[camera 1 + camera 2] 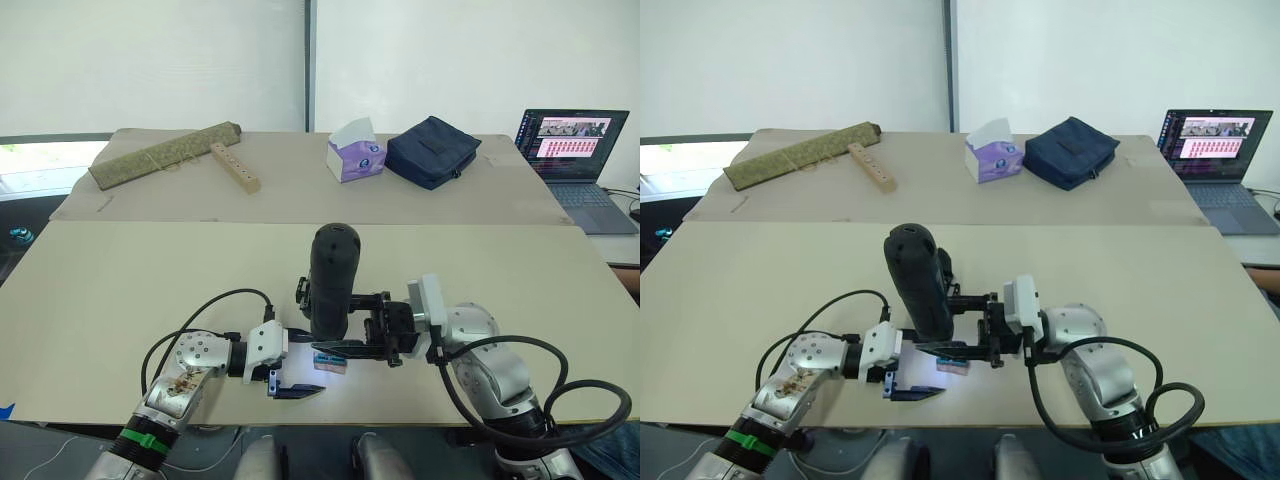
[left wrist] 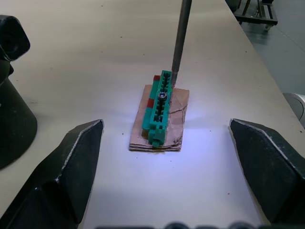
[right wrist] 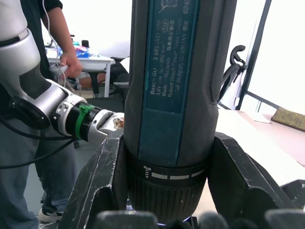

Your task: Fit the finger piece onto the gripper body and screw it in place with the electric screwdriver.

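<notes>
Holding the electric screwdriver [image 1: 333, 280] upright over the near edge of our surface [image 1: 120, 300], we see its light glowing on the top below.

Our right tool [image 3: 167, 191] is clamped on the electric screwdriver, one black finger on each side of the barrel just above the collar. Our left tool [image 2: 167, 162] rests low on the surface, its two fingers spread wide with nothing between them. Between those fingers, farther out, a small green toothed block [image 2: 159, 102] sits on a tan card, and the metal bit [image 2: 180, 40] comes down to touch its far end. We cannot make out the finger piece or the gripper body with certainty.
</notes>
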